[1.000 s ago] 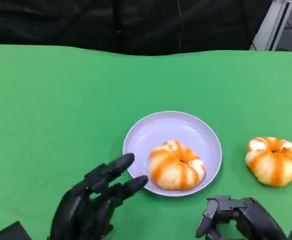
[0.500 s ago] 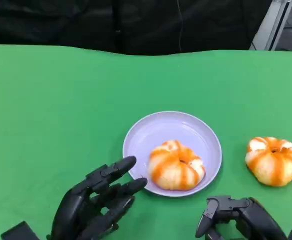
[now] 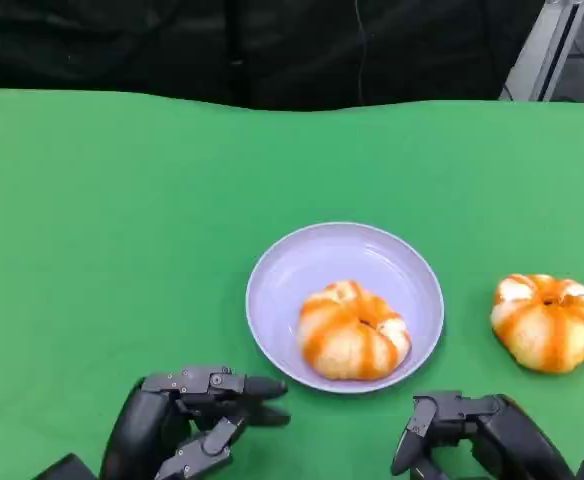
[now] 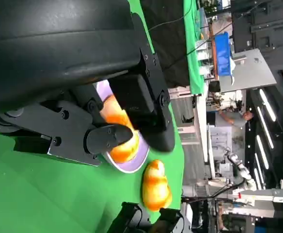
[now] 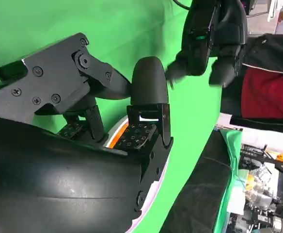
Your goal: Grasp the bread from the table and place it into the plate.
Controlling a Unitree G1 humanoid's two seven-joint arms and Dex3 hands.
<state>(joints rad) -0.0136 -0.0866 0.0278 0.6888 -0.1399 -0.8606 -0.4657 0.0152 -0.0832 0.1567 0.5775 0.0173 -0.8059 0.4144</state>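
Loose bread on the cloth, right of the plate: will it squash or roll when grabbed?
The bread looks puffy and lobed, so probably soft and light; a hard squeeze may dent it. It sits low and broad on the green cloth, so it is unlikely to roll. Its glazed stripes could be slightly slick.

The worktop (image 3: 122, 220) is covered in plain green cloth. A pale purple plate (image 3: 302, 262) lies on it near the front middle, with one orange-and-white striped bread (image 3: 352, 331) in it. A second bread (image 3: 548, 320) of the same kind lies directly on the cloth, right of the plate and apart from it.
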